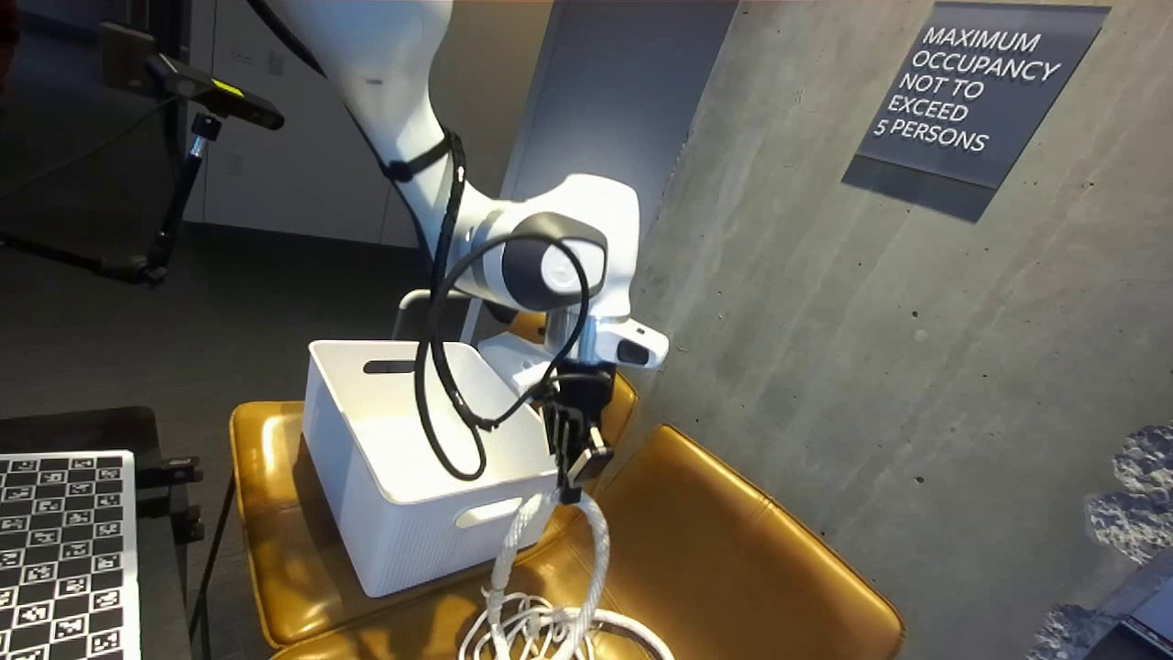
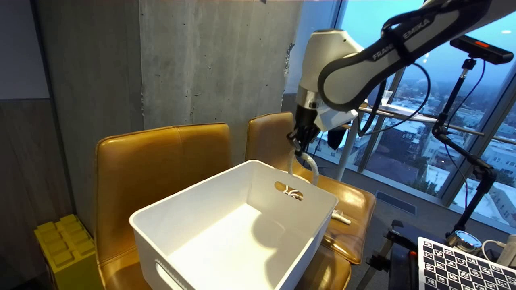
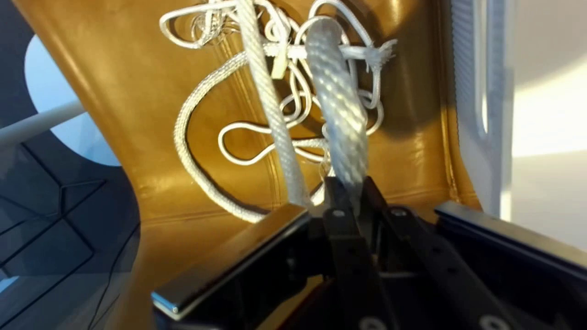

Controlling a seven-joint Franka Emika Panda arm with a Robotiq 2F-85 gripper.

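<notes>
My gripper (image 1: 570,493) points down and is shut on a thick white braided rope (image 1: 597,541). In the wrist view the rope (image 3: 337,101) is pinched between the fingertips (image 3: 354,190), and a second strand hangs beside it. The raised part forms a loop in both exterior views. The rest lies in a tangle of thick rope and thin white cord (image 3: 298,110) on a tan leather chair (image 3: 160,123). A large white bin (image 1: 440,550) stands beside the rope on the chairs. Its inside shows no objects in an exterior view (image 2: 213,211). My gripper is just outside its near end wall.
A concrete wall (image 1: 751,302) rises behind the chairs. A black-and-white patterned board (image 1: 64,550) lies on a dark stand. A yellow block (image 2: 64,249) stands beside a chair. A camera on a jointed mount (image 2: 479,50) and windows (image 2: 419,133) show behind the arm.
</notes>
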